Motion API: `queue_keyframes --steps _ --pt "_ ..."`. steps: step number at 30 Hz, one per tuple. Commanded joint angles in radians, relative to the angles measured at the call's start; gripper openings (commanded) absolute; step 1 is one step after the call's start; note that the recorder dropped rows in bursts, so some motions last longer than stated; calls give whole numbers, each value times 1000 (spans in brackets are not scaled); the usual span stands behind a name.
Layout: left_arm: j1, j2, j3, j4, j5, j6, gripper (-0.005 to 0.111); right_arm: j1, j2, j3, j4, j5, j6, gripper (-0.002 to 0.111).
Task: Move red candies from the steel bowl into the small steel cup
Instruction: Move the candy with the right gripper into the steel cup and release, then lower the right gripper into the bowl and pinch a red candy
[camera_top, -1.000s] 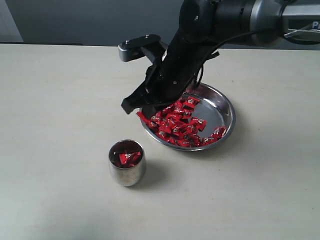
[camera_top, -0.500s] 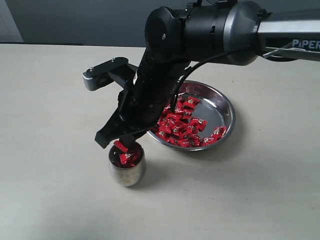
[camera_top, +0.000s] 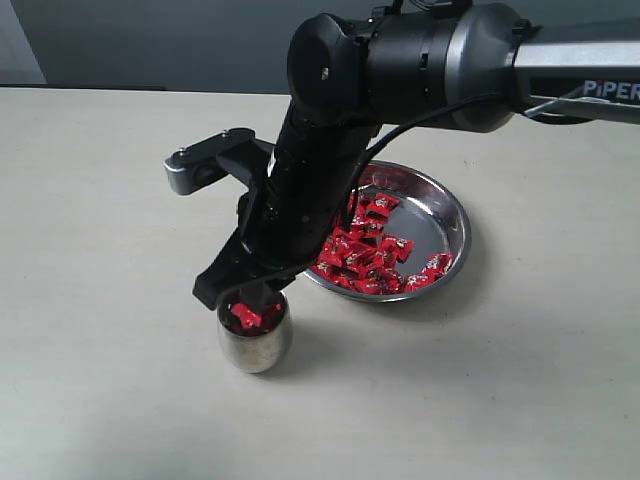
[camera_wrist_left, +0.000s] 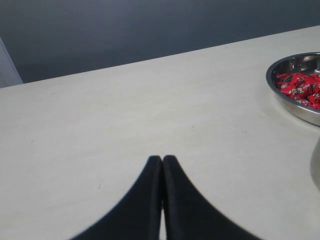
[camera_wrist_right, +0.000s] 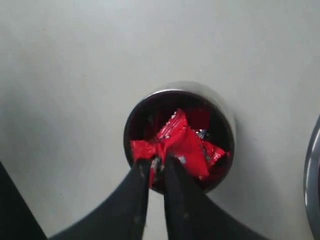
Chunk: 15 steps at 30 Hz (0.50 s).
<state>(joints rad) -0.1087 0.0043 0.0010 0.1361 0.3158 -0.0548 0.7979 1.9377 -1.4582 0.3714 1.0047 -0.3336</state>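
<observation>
The small steel cup (camera_top: 256, 347) stands on the table in front of and to the left of the steel bowl (camera_top: 456, 214). Red candies (camera_top: 365, 250) lie heaped in the bowl, and a few more red candies (camera_wrist_right: 186, 141) fill the cup. My right gripper (camera_top: 246, 300) hangs straight over the cup's mouth. In the right wrist view its jaws (camera_wrist_right: 157, 161) stand a narrow gap apart, with a red candy at their tips on top of the pile. My left gripper (camera_wrist_left: 162, 159) is shut on nothing above bare table, with the bowl (camera_wrist_left: 295, 107) off to one side.
The black right arm (camera_top: 330, 150) reaches across the bowl's left half and hides part of it. A grey wall runs along the table's far edge (camera_top: 120, 88). Bare tabletop surrounds cup and bowl.
The right gripper carried a red candy from the bowl to the cup, and its jaws have parted slightly. The left gripper has no earlier view.
</observation>
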Motion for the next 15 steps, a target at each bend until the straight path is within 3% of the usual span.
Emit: queue_keyframes --steps 1,10,15 --pt "-7 -4 -1 -1 -7 -6 0 1 -9 -4 7 8 -22 32" --pt "-7 -4 -1 -1 -7 -6 0 -5 -20 -4 -27 -15 -22 32" --pt "-7 -4 -1 -1 -7 -6 0 -96 -84 -4 -180 -91 115 32"
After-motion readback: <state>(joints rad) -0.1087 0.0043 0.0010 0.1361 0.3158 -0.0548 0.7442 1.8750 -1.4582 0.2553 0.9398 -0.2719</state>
